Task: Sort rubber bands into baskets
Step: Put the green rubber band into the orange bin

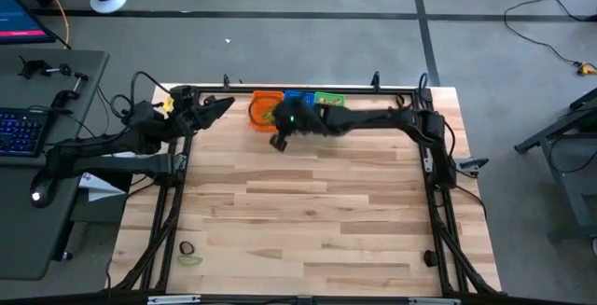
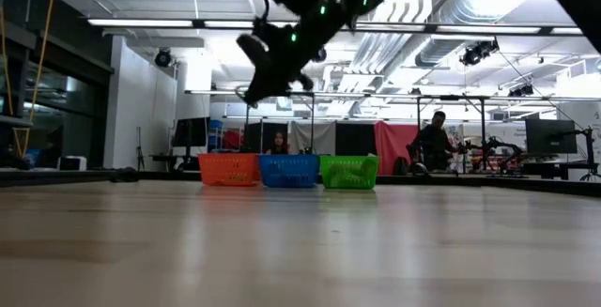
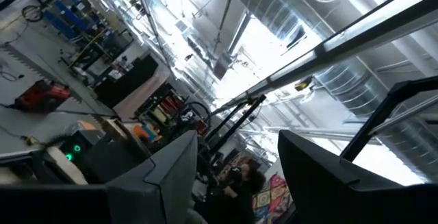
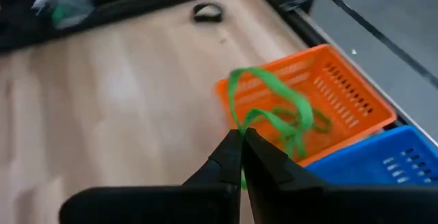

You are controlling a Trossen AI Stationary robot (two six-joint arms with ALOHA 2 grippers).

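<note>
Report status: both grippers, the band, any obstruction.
Right gripper shut on green rubber band, above orange basket. Left gripper open, raised at table's far left edge. Nothing in the way.

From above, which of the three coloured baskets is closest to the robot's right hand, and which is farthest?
Measured from the right hand:
1. Orange basket, just beside the hand, at the row's left end.
2. Blue basket, in the middle.
3. Green basket, at the right end.

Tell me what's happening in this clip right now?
The right tool is shut on a green rubber band, holding it above the orange basket at the table's far edge, beside the blue basket and green basket. The left tool waits raised and open at the far left corner.
</note>
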